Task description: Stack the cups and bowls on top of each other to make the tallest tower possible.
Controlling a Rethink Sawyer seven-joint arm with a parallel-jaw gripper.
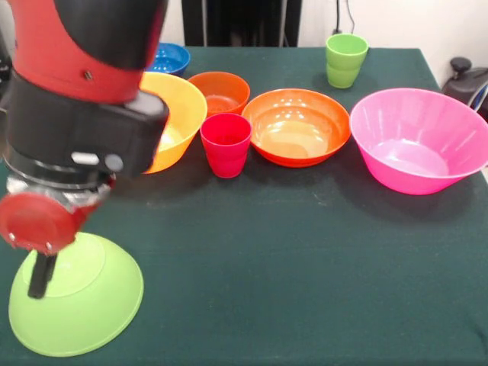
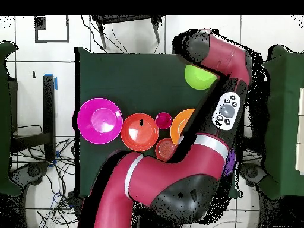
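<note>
Purple bowl mostly under the arm.

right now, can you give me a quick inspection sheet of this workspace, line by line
surface: table with dark green cloth, flat, no spills seen
job's things: lime green bowl rim-down at the near corner; pink bowl, orange bowl, yellow-orange bowl, small dark orange bowl and blue bowl upright and apart; red cup upright between the bowls; green cup at the far edge; nothing stacked on the lime bowl yet
clutter: nothing seen
gripper: gripper over the lime bowl's base; open or shut cannot be told
cables: loose cables on the floor beside the table
surroundings: tiled floor, furniture around the table
</note>
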